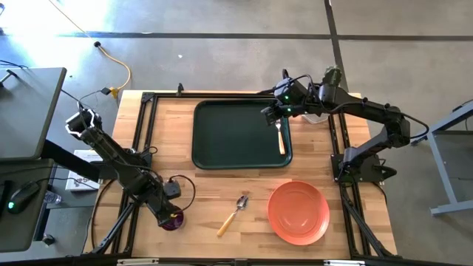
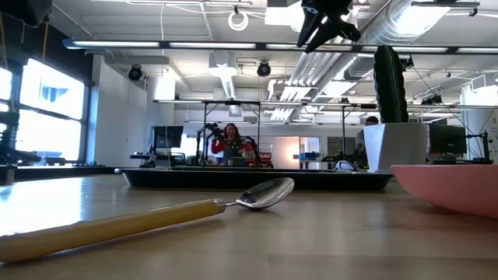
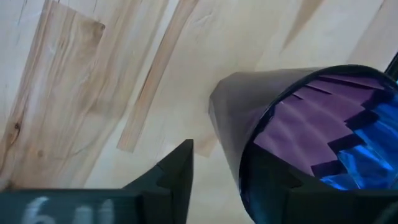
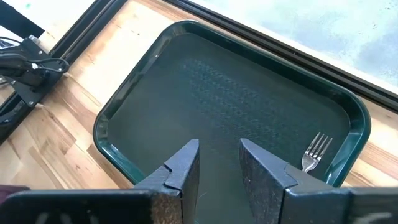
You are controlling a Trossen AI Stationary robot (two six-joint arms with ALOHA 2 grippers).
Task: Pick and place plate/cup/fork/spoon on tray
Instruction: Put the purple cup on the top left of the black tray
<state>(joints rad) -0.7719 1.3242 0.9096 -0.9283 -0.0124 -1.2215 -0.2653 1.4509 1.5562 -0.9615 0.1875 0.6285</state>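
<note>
The dark purple cup (image 1: 172, 220) stands on the table near its front left, and my left gripper (image 1: 167, 213) is at it. In the left wrist view the gripper (image 3: 217, 160) is open, with the cup's wall (image 3: 227, 124) between its fingers. My right gripper (image 1: 267, 112) is open and empty, high above the far right part of the green tray (image 1: 229, 133). The fork (image 1: 279, 137) lies flat in the tray by its right rim. The spoon (image 1: 233, 214) and the salmon-orange plate (image 1: 298, 213) lie on the table in front of the tray. My left gripper has one finger (image 3: 177, 174) outside the cup, with a gap to the wall, and the other finger (image 3: 273, 186) inside the rim. I cannot tell whether the inner finger touches the wall.
A white pot with a cactus (image 2: 393, 144) stands behind the tray's far right corner, under my right arm. A black frame (image 1: 144, 133) runs along the table's edges. A person shows in the room far behind the table.
</note>
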